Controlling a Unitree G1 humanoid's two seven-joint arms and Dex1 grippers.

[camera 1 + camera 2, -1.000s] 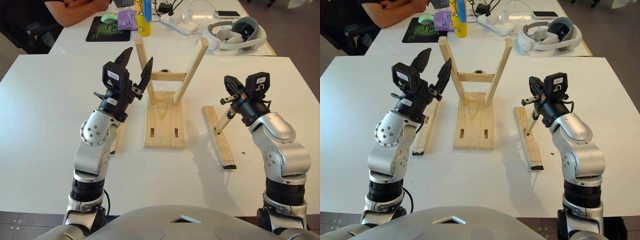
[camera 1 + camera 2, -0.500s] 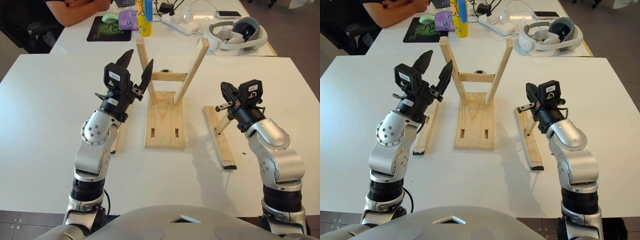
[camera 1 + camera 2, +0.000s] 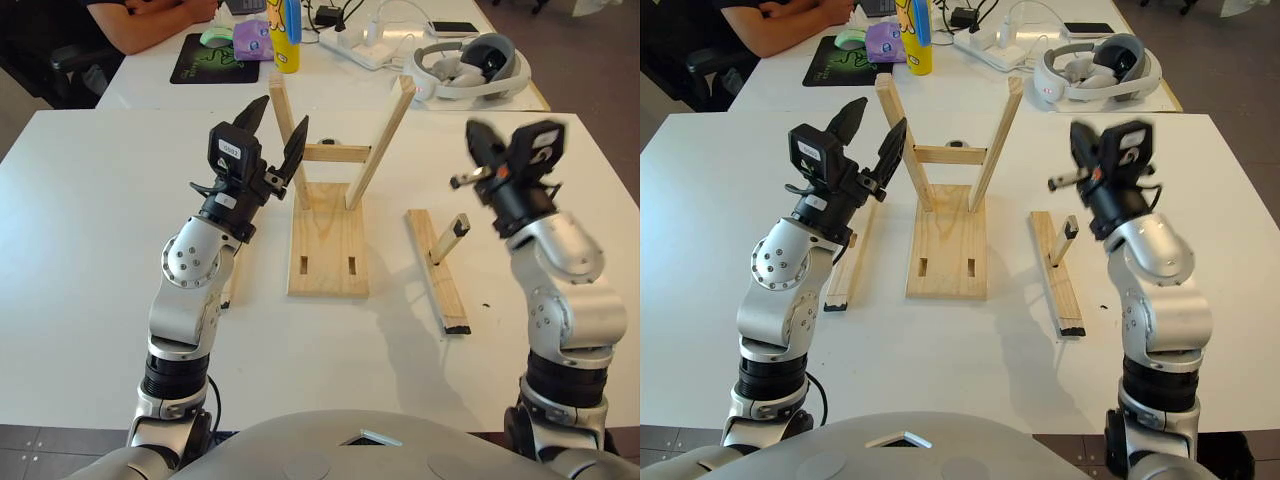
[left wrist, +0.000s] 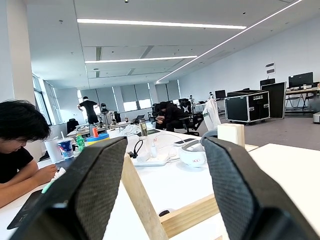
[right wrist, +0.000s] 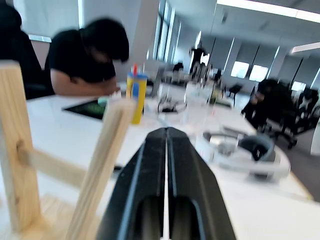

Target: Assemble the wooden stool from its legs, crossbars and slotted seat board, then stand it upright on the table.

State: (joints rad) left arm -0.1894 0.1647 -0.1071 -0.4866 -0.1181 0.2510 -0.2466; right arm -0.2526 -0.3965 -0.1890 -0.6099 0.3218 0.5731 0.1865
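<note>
The slotted seat board (image 3: 328, 245) lies flat at the table's middle. On its far end stands a frame of two legs (image 3: 288, 140) joined by a crossbar (image 3: 335, 153). My left gripper (image 3: 282, 112) is held open in the air beside the frame's left leg, with that leg (image 4: 142, 200) beyond its fingertips and nothing between its pads (image 4: 85, 200). A second leg (image 3: 437, 272) with a short crossbar stub (image 3: 452, 232) lies to the right. My right gripper (image 3: 476, 135) hovers shut above and beyond it, its fingers (image 5: 166, 150) pressed together on nothing. A third leg (image 3: 230, 288) lies under my left arm.
Behind stands another table with a white headset (image 3: 470, 62), a yellow bottle (image 3: 288, 35), a power strip (image 3: 355, 40) and a black mouse pad (image 3: 205, 58). A small dark item (image 3: 328, 141) lies behind the frame. Bare tabletop spreads to the front and sides.
My right gripper has risen up and back, away from the lying leg's crossbar stub. The left arm and the wooden parts have stayed put.
</note>
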